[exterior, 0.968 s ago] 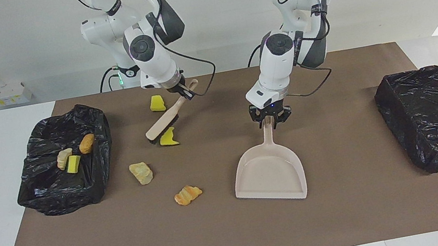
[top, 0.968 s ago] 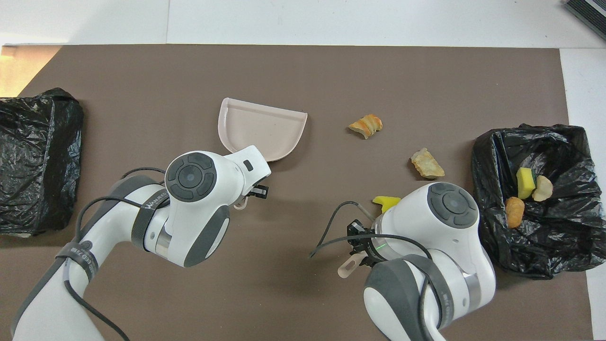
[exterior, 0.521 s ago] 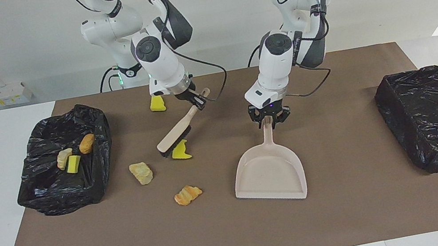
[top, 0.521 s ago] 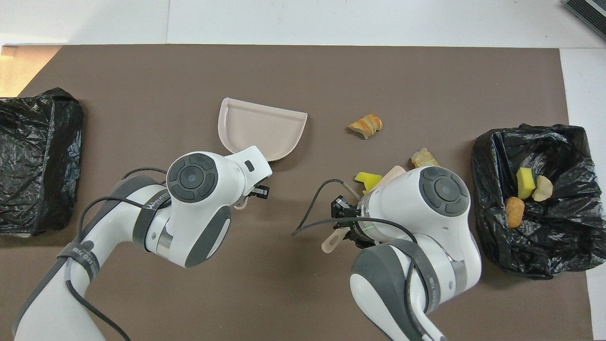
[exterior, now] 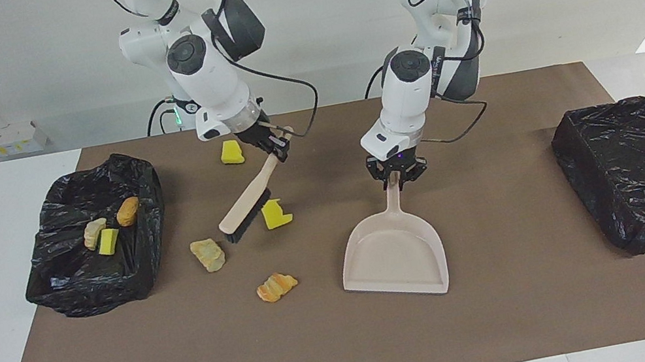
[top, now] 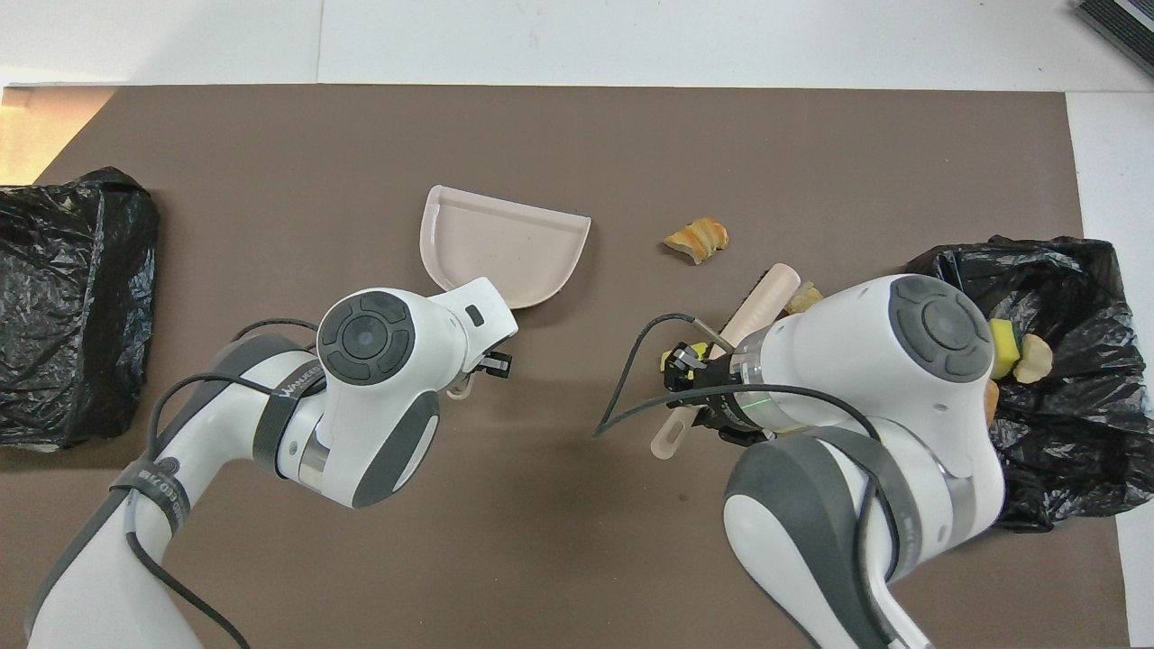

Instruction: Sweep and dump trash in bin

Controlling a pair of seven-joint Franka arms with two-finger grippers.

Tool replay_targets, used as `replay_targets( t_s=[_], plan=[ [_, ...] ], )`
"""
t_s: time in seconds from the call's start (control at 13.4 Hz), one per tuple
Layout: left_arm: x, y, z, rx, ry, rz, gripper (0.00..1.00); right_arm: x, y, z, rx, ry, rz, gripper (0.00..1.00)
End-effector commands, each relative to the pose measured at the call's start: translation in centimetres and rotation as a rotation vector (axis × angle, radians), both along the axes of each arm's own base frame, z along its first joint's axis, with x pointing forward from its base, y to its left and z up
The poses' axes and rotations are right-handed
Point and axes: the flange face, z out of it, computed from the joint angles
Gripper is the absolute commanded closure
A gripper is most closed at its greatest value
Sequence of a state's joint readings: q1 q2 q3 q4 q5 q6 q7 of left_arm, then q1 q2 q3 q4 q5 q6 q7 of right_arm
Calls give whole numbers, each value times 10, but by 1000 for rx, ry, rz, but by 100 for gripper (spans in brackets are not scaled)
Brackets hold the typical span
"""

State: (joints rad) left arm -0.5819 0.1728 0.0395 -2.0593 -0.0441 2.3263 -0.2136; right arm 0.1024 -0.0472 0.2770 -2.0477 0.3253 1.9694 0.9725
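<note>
The right gripper point(exterior: 275, 147) was clenched on the brush point(exterior: 247, 206) handle, the brush held up clear of the mat point(exterior: 517, 306) with its bristles beside a yellow chunk point(exterior: 276, 214), which lay at about 3 o'clock of the bristles in the facing view. The left gripper point(exterior: 398, 175) was clamped on the dustpan point(exterior: 394, 254) handle; the pan lay flat on the mat, its mouth turned away from the robots.

Trash was scattered at the right arm's end of the table. A second yellow chunk point(exterior: 231, 152) lay nearer the robots, at 11 o'clock of the brush head. A pale lump point(exterior: 207, 255) lay at 7 o'clock of the bristles, and an orange lump point(exterior: 277, 286) at 5 o'clock of that, between the pale lump and the pan.

Three scraps lay in the open bin point(exterior: 82, 283): a brown lump point(exterior: 127, 211), a beige lump point(exterior: 93, 233) and a green-and-yellow sponge point(exterior: 108, 241). A second bin point(exterior: 639, 171), bag-covered, stood at the left arm's end.
</note>
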Motion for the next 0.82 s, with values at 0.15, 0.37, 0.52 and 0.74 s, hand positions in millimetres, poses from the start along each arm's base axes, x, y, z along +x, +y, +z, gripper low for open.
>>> replay_targets(
  t_s=[0.15,0.37,0.52,0.74],
  plan=[
    [0,0,-3,-8,-3,1,69,-57,-20,8,-76,176,42,100],
    [-6,-4,-3,-1,13,-9,100,-107,-23,-7,-166,304,-41,100],
    [-4,-3,-1,4,19,-9,100,-152,-15,-15,-199,330,-92,100],
    [7,7,7,9,-2,-29,100,-198,-8,-19,-157,381,-156,100]
  ],
)
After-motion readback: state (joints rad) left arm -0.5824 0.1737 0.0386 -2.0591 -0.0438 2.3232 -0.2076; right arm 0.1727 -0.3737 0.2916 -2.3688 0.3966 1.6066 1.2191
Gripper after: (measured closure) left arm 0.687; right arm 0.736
